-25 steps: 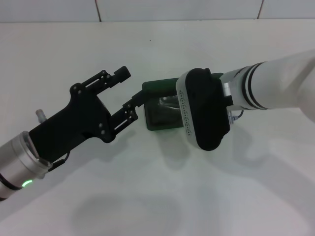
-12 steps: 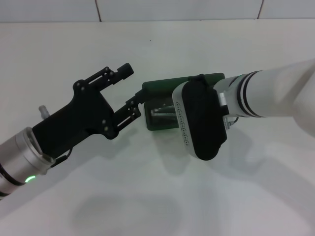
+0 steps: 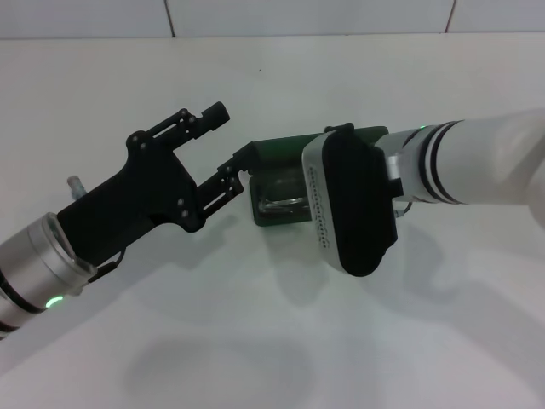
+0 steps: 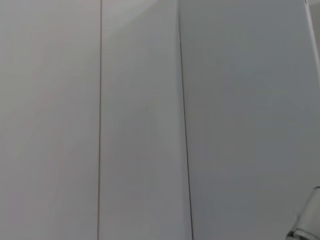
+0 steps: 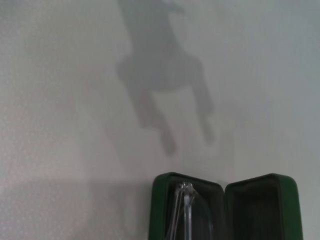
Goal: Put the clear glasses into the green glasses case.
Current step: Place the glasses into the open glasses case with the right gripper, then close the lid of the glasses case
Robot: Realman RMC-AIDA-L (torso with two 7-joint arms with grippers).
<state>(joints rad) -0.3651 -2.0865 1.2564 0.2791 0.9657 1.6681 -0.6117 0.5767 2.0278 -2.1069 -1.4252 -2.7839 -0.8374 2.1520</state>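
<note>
The green glasses case (image 3: 274,152) lies open at the middle of the white table. The clear glasses (image 3: 281,203) rest inside its dark-lined tray. In the right wrist view the clear glasses (image 5: 187,212) lie in one half of the green glasses case (image 5: 165,200), and the other half is empty. My left gripper (image 3: 228,139) hovers open at the case's left end, its lower fingertip (image 3: 237,164) right at the case's corner. The black head of my right arm (image 3: 351,200) hangs over the case's right part and hides that gripper's own fingers.
Bare white table (image 3: 255,341) surrounds the case on all sides. A tiled wall (image 3: 170,17) runs along the back. The left wrist view shows pale tiles (image 4: 140,120) and a bit of a robot arm at the lower right.
My left gripper has barely moved beside the case's left end. The right arm's head dipped left, then drew back slightly to the right.
</note>
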